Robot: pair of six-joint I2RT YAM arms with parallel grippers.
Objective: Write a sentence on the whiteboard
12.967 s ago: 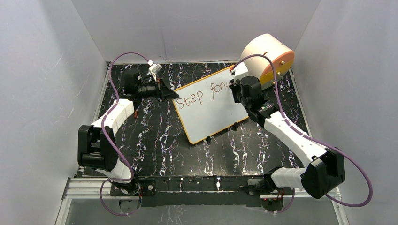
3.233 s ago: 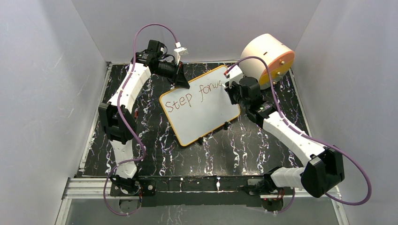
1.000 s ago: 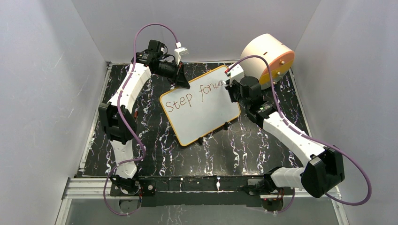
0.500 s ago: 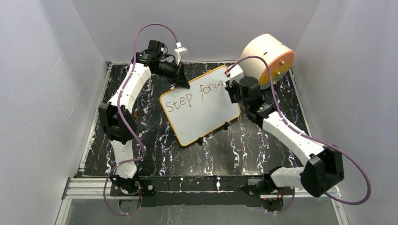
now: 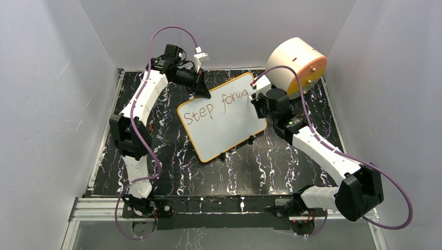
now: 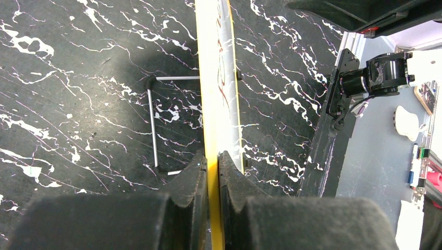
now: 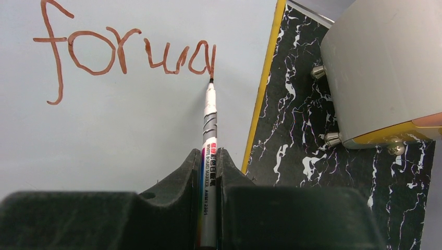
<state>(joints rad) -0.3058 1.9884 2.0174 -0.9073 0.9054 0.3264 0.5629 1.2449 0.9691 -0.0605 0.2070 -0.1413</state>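
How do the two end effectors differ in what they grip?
The left end effector is shut on the yellow edge of the whiteboard; the right end effector is shut on a marker. The left grips at the board's far edge; the right's marker tip touches the sentence near the right edge. Both are shut.

White whiteboard (image 5: 224,133) with rounded corners and thin orange-yellow frame, propped at a slant, turned askew on the black marbled table (image 5: 172,151), reddish-brown handwritten sentence (image 7: 125,54) reading "Step forwa" across its top
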